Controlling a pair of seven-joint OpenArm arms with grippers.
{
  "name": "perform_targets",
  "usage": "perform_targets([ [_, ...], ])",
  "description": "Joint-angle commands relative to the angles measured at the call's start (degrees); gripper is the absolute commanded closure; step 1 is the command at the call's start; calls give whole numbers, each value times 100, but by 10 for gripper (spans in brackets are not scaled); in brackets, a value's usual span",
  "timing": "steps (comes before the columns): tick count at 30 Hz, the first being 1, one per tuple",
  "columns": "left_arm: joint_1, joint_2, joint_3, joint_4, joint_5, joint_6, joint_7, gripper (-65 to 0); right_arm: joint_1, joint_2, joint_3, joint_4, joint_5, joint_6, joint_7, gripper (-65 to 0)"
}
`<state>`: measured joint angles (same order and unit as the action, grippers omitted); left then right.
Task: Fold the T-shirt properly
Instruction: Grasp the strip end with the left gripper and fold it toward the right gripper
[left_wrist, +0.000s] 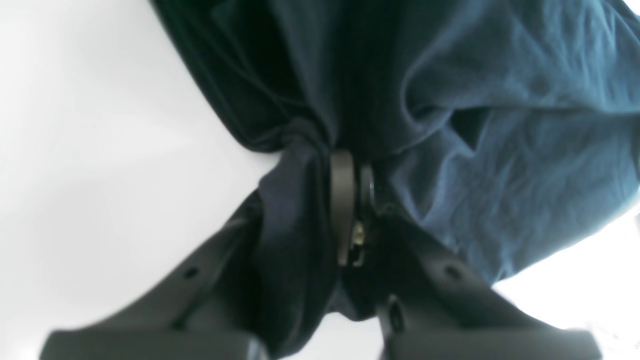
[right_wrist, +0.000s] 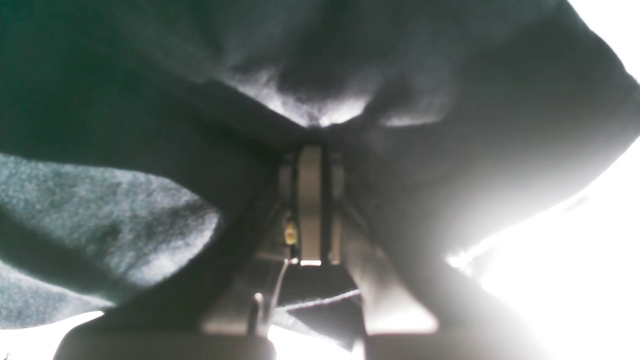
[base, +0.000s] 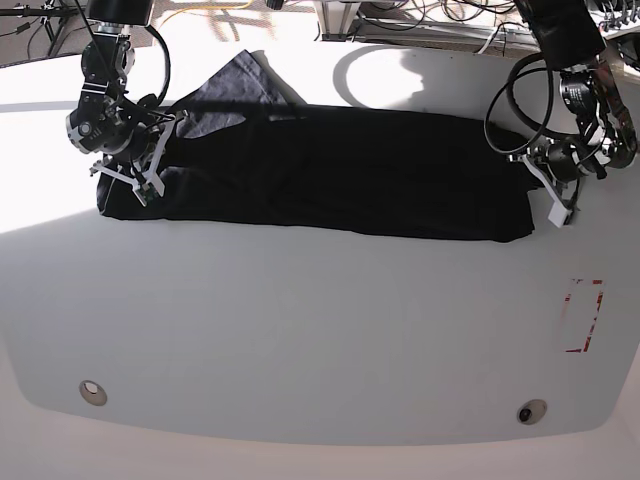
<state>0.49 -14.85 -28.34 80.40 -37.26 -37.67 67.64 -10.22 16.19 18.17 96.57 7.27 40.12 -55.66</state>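
Note:
The black T-shirt (base: 330, 170) lies as a long flat band across the white table (base: 300, 330), with a greyer flap (base: 225, 90) sticking out at its back left. My left gripper (base: 548, 200) is at the band's right end. In the left wrist view it (left_wrist: 352, 160) is shut, with the T-shirt (left_wrist: 500, 150) bunched and pinched at its tips. My right gripper (base: 135, 185) is at the band's left end. In the right wrist view it (right_wrist: 314, 147) is shut on a gathered fold of the T-shirt (right_wrist: 125, 215).
A red-outlined rectangle (base: 583, 315) is marked on the table at the front right. Two small round fittings (base: 92, 391) (base: 531, 411) sit near the front edge. Cables (base: 400, 20) and gear crowd the space behind the table's far edge.

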Motion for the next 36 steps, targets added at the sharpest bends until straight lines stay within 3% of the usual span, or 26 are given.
perform_targets([
  [1,193,-102,139,808,-147,70,-227,-4,59,74,24,61,7,-12,49,-16],
  [12,957,-154,869,3428,-147,369,-219,-4,68,74,33,70,7,-12,49,-16],
  [22,834,-234,1528,3481,-200,352,-139,-4,68,74,33,70,7,-12,49,-16],
  [36,219,461,2689,3331,-138,360,-34,-6,50,74,33,61,7,-12,49,-16],
])
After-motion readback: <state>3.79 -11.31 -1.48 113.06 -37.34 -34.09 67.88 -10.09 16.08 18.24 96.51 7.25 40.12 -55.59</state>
